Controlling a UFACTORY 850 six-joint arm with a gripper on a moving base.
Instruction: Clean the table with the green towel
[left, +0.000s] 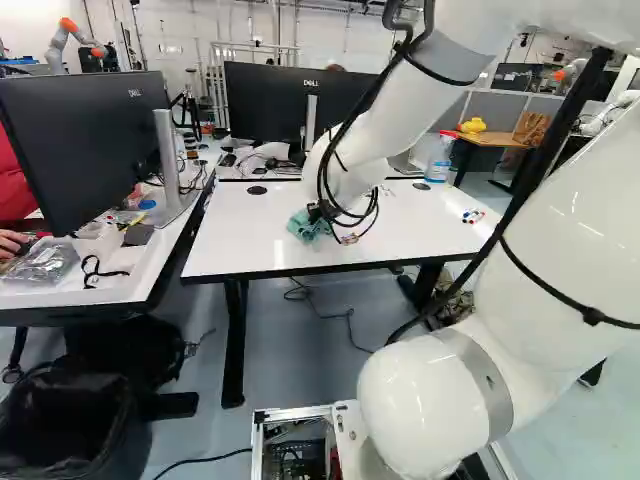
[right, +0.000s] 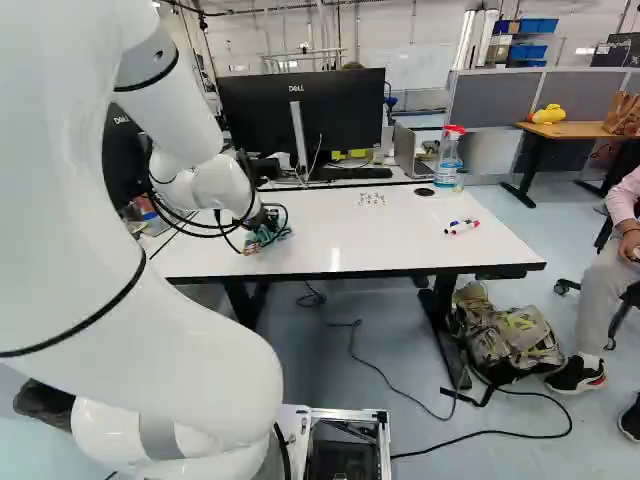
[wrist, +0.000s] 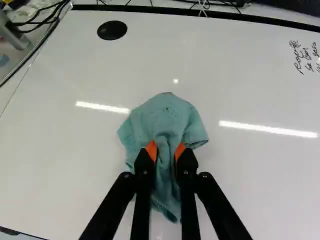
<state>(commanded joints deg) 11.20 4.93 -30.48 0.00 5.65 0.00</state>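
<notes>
My gripper (left: 317, 213) is low over the near left part of the white table (left: 236, 238) in the left base view, partly hidden by cables. The bunched green towel (left: 301, 227) lies beneath it on the tabletop. In the wrist view the gripper (wrist: 165, 151) is shut on the towel (wrist: 169, 114), a fold pinched between its orange pads. Cloth spreads ahead of the fingers, and a tail hangs back between them. Dark handwriting (wrist: 306, 57) marks the tabletop off to one side of the towel.
Markers (right: 461, 227) and a spray bottle (right: 449, 158) stand or lie toward the table's right. Monitors (right: 303, 120) rise behind it. A backpack (right: 506, 335) is on the floor by the right table leg. Another robot (left: 70, 42) shows far back left.
</notes>
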